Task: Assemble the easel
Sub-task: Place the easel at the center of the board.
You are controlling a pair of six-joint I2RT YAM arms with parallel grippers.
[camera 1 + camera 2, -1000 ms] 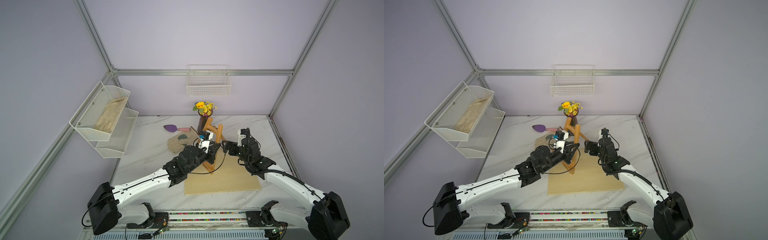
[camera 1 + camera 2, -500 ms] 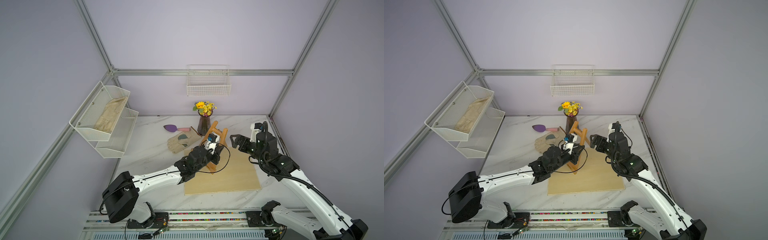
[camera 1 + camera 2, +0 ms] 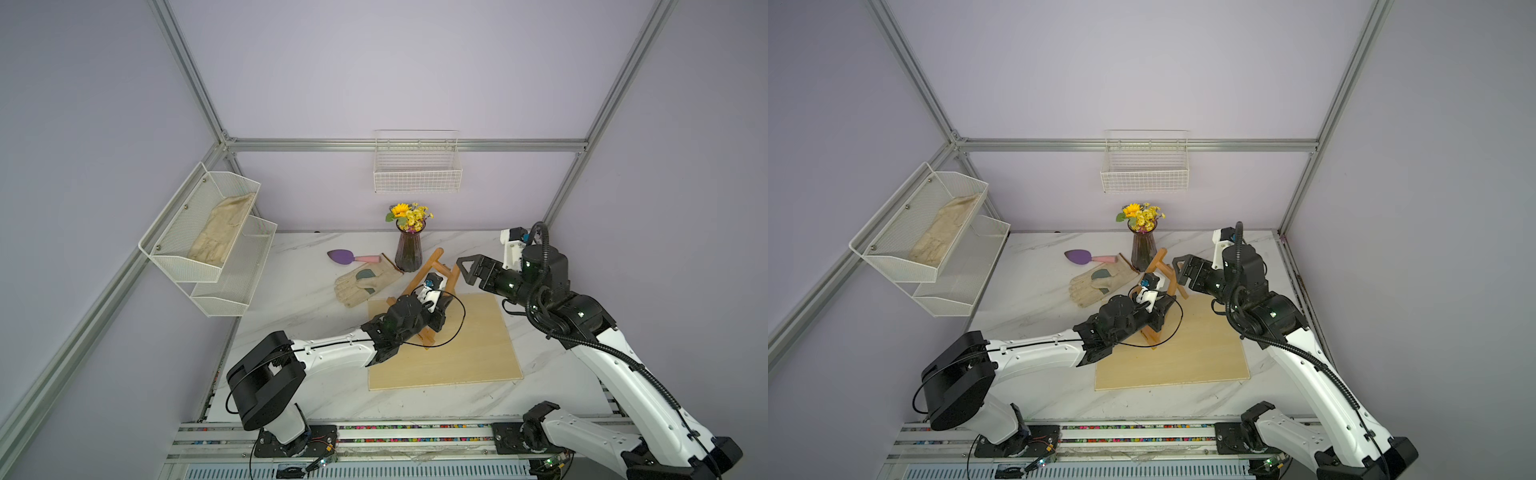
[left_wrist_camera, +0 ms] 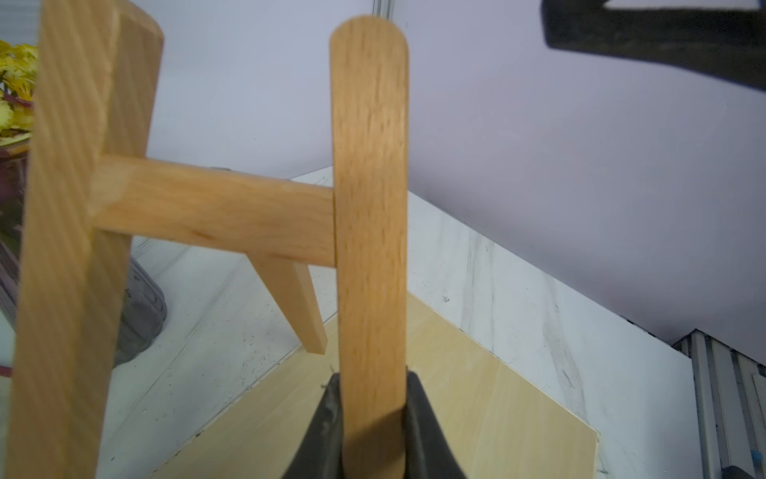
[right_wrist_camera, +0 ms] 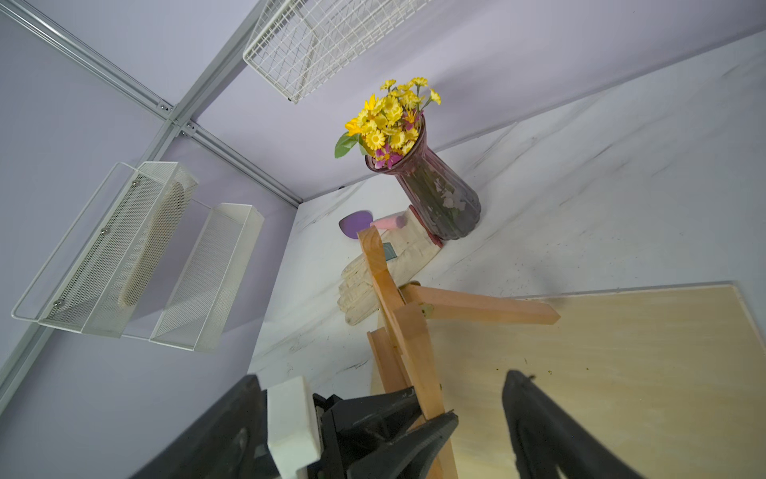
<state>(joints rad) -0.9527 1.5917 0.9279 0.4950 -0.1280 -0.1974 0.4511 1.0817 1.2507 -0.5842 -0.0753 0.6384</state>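
In both top views the easel (image 3: 432, 270) (image 3: 1160, 266) leans tilted over the far corner of the board (image 3: 457, 357) (image 3: 1183, 361), just beside the vase (image 3: 409, 251) (image 3: 1142, 251). The left gripper (image 3: 439, 309) (image 3: 1163, 309) is closed on it. Its wrist covers the grip and most of the easel's lower half, so whether a foot rests on the board cannot be told. The right gripper (image 3: 466, 271) (image 3: 1178, 272) hangs at the easel's upper end with its jaws spread. Whether it touches the wood is too small to judge. A glove (image 3: 365, 282) lies on the table (image 3: 299, 299) near the easel, partly behind it.

The left wrist view shows the grip plainly. Two dark fingers (image 4: 327, 431) pinch a round-ended slat (image 4: 371, 207) and nothing else. A crossbar (image 4: 215, 215) joins it to a second, blurred slat cut off by the frame edge. The rear leg (image 4: 294, 298) hangs behind the crossbar, and whether its tip touches anything is unclear. A black finger (image 4: 663, 37) of the right gripper is cut off in one corner.

In the right wrist view that gripper's own fingers (image 5: 547, 431) stand wide apart, both cut off by the frame and holding nothing. Between them in the picture are the easel (image 5: 410, 340) and the left gripper (image 5: 429, 414) clamped on its slat. How far beyond the fingers these stand cannot be told. The rear leg (image 5: 489, 309) juts sideways from a hinge over the board (image 5: 621, 373). The easel hides part of the glove (image 5: 360, 290).
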